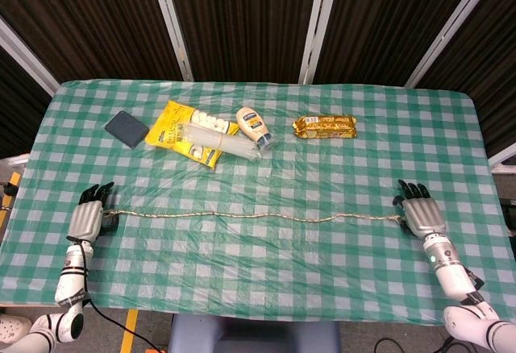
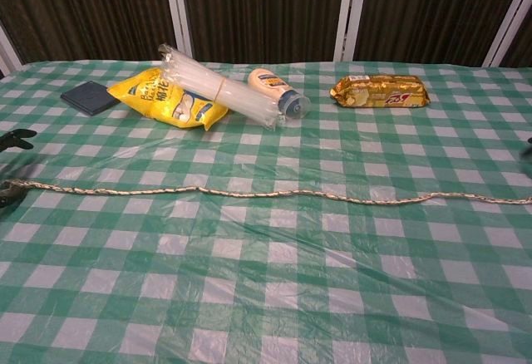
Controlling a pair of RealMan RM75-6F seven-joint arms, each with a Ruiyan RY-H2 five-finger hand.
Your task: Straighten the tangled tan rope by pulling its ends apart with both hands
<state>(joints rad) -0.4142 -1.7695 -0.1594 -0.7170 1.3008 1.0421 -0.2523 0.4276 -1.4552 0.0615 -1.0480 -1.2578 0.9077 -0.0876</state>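
Note:
The tan rope [image 1: 258,217] lies slack on the checked tablecloth, stretched nearly full length from left to right with a few shallow waves; it shows too in the chest view as the rope [image 2: 274,193]. My left hand [image 1: 85,216] sits at its left end, fingers spread and pointing away from me. The rope's tip lies beside the thumb [image 2: 8,191], well apart from the raised finger [image 2: 15,138]. My right hand [image 1: 421,214] rests at the right end with fingers spread, the rope's tip just beside it. Neither hand grips the rope.
Behind the rope lie a dark blue sponge [image 1: 126,128], a yellow snack bag [image 1: 184,131] with a clear tube bundle [image 1: 222,141] across it, a mayonnaise bottle [image 1: 254,125] and a gold biscuit packet [image 1: 323,127]. The table's front edge [image 1: 242,317] is close to both forearms.

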